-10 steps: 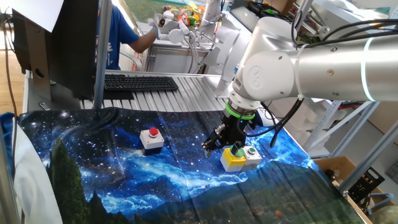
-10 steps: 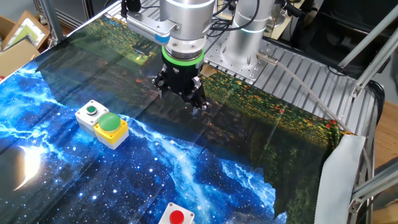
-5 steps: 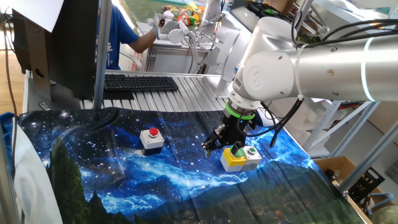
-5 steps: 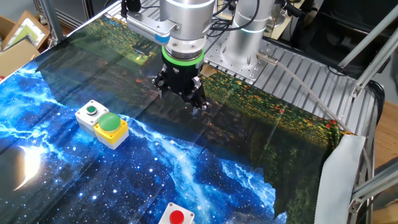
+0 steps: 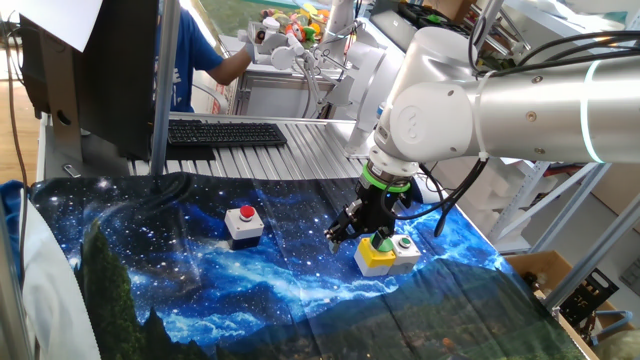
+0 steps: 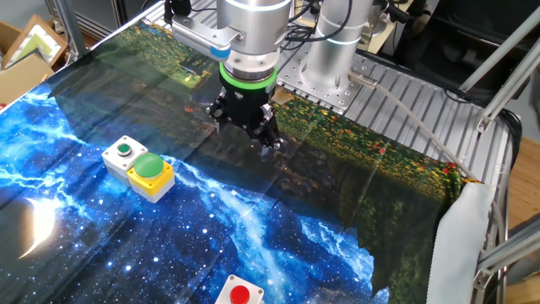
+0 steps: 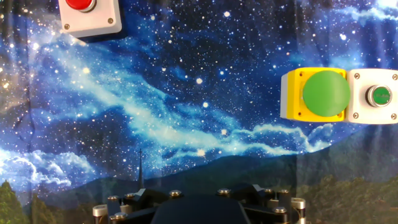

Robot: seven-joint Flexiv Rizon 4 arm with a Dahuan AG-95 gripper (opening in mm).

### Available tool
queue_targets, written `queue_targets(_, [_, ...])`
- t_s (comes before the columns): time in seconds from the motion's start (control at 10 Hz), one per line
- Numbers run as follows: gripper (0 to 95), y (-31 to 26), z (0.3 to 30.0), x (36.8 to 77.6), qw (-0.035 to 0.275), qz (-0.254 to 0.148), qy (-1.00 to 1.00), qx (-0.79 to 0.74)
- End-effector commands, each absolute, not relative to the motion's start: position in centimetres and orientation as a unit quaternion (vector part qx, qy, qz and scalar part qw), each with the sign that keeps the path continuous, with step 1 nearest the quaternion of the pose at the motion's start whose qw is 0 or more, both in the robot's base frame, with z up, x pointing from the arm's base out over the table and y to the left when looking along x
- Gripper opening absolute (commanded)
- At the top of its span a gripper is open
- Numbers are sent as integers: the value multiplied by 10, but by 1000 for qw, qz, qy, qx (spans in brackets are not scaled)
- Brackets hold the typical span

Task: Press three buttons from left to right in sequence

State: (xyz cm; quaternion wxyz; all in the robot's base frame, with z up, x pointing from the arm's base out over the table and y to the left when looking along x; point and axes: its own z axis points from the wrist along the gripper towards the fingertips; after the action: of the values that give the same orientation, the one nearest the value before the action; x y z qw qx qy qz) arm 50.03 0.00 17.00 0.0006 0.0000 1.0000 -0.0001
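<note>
Fingers (image 6: 246,135) spread wide, holding nothing; the red button (image 7: 81,4) lies ahead-left of them, green ones (image 7: 325,92) ahead-right.

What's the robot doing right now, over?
Gripper open, hanging over the cloth, holding nothing. Red button, big green button, small green button all untouched. Nothing blocking them.

Red-capped button (image 7: 81,4) on its grey-white box sits far left of the fingers; the green-domed yellow box (image 7: 323,93) touches the small-green-capped white box (image 7: 378,96), far right.
</note>
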Motion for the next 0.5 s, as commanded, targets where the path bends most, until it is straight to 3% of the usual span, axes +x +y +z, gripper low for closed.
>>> queue_targets(0.1, [0,0,170,500,5,-1,994,110])
queue_targets(0.5, [0,0,170,500,4,-1,994,110])
